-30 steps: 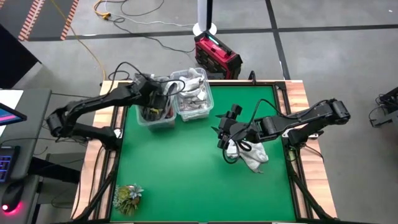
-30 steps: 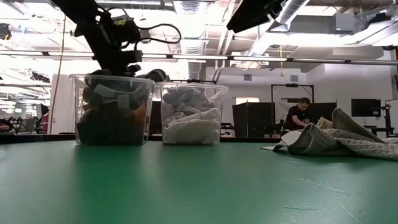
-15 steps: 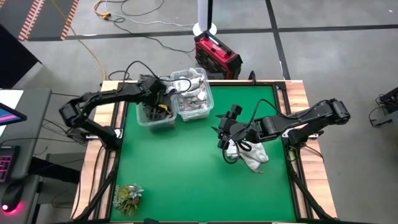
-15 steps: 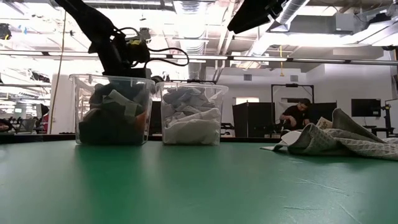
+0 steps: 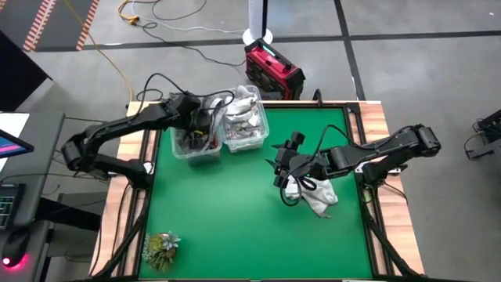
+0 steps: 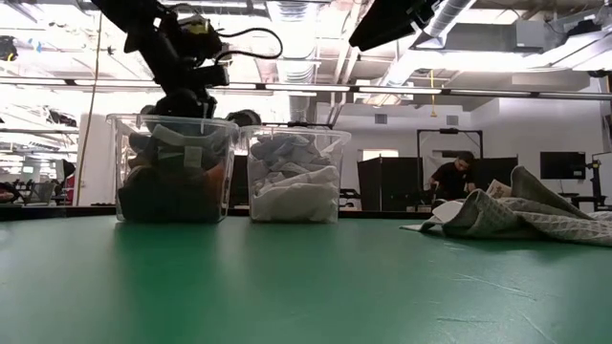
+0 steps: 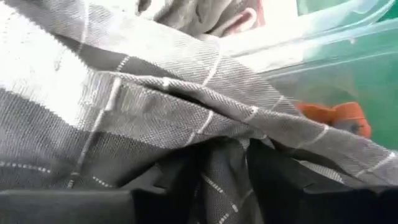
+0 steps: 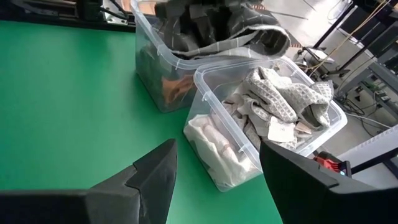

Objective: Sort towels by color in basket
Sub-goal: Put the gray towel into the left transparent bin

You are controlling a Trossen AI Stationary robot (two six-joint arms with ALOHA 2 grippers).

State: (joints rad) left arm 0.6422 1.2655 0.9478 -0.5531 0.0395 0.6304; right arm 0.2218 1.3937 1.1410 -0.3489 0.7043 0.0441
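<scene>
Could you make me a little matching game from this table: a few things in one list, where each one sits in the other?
Things:
1. dark plaid towel
2. pale towels
3. loose light towel
4. leafy plant

Places:
A. bin nearer the table's middle
B. flat on the green mat under the right arm
C. near left corner of the table
D. atop the bin at the left edge

Pairs: 1-D, 2-A, 3-B, 4-C

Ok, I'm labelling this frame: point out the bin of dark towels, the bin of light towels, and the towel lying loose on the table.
dark-towel bin (image 6: 172, 172), low view, front wall.
light-towel bin (image 6: 295, 177), low view, front wall.
loose towel (image 6: 521, 215), low view, middle of the folds.
</scene>
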